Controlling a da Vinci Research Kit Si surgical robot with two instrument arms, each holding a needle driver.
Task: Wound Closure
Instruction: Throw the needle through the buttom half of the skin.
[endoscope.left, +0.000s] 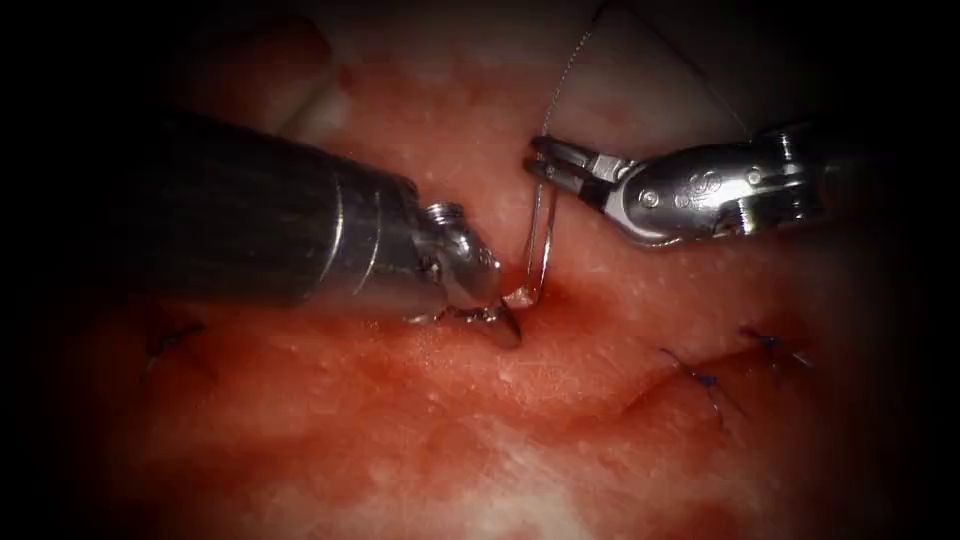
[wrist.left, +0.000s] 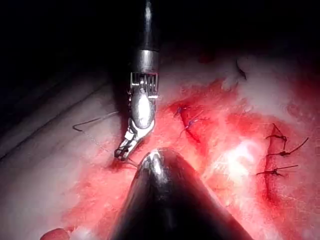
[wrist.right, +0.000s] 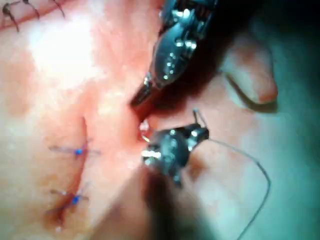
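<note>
Endoscope view. Tissue (endoscope.left: 480, 440), reddish and wet with red fluid (endoscope.left: 560, 300) pooled around the working site. Left tool (endoscope.left: 505, 325) enters from the picture's left on a thick shaft; its tip is pressed down at the tissue surface, fingers apparently closed on a small fold of tissue beside the needle's entry, likely to steady that edge. Right tool (endoscope.left: 540, 160) enters from the right, fingers clamped on the needle (endoscope.left: 540, 240) at its upper end, near the thread attachment. The needle hangs roughly upright below the grip, its lower end at the tissue just right of the left tool's tip and seemingly entering it. Thread (endoscope.left: 570, 70) rises from the grip and away. Finished stitches (endoscope.left: 700, 380) lie across the cut (endoscope.left: 690, 375) to the right, another stitch (endoscope.left: 170, 340) far to the left.

Left wrist view. Right tool (wrist.left: 122, 152) points down at the tissue (wrist.left: 235, 150); thread (wrist.left: 92, 121) trails off beside it. Left tool's own body (wrist.left: 165, 200) looms close, its tip hidden. Dark-knotted stitches (wrist.left: 275, 150) and blue ones (wrist.left: 187, 120) close separate stretches.

Right wrist view. Right tool (wrist.right: 197, 127) holds the needle's end, thread (wrist.right: 250, 165) curling off. Left tool (wrist.right: 142, 97) meets the tissue (wrist.right: 55, 60) close by. Blue stitches (wrist.right: 77, 150) cross the cut (wrist.right: 82, 160).
</note>
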